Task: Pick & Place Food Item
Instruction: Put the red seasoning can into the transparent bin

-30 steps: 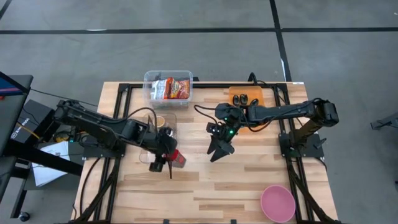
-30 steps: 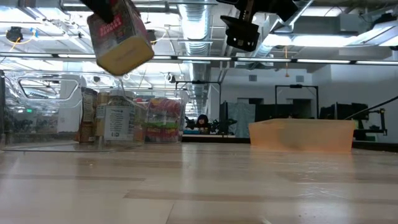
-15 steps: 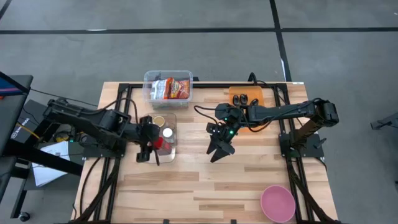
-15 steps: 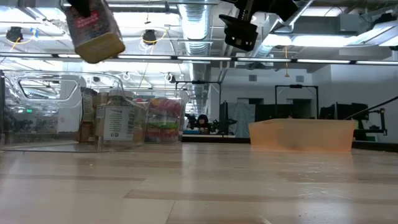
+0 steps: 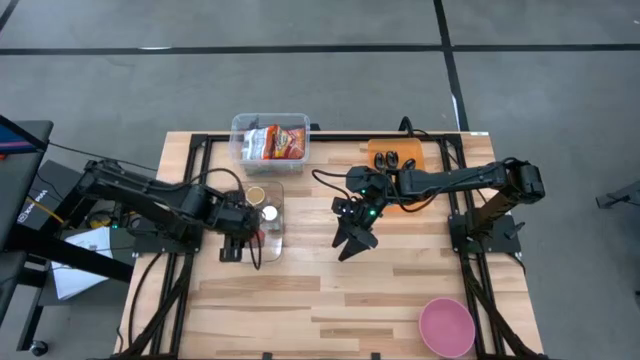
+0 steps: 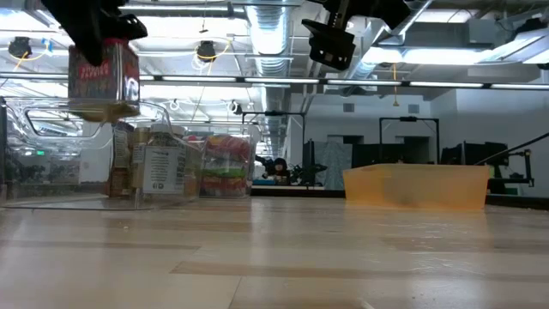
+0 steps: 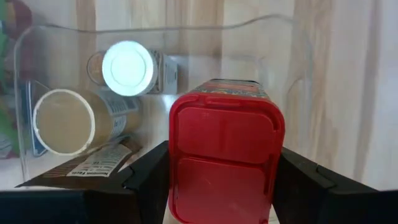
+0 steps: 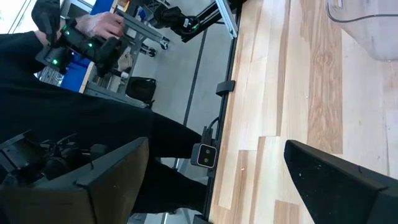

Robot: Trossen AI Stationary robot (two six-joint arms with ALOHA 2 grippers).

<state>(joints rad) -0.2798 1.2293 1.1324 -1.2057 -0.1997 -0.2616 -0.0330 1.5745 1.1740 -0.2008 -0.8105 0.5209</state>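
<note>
From above, your left gripper [image 5: 238, 232] hovers over one clear bin [image 5: 262, 188]; right gripper [image 5: 353, 240], at 3 o'clock, is spread empty. Low view: one red-lidded can [image 6: 103, 79] hangs clamped. Left wrist: two round lids [image 7: 127, 67] inside.

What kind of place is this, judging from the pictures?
Probably a robotics lab or workshop: a wooden table on a concrete floor, exposed ceiling ducts with strip lights, and workstations in the room behind.

Wooden table [image 5: 330, 290] bears bins [image 5: 270, 140], pink bowl [image 5: 446, 327].
</note>
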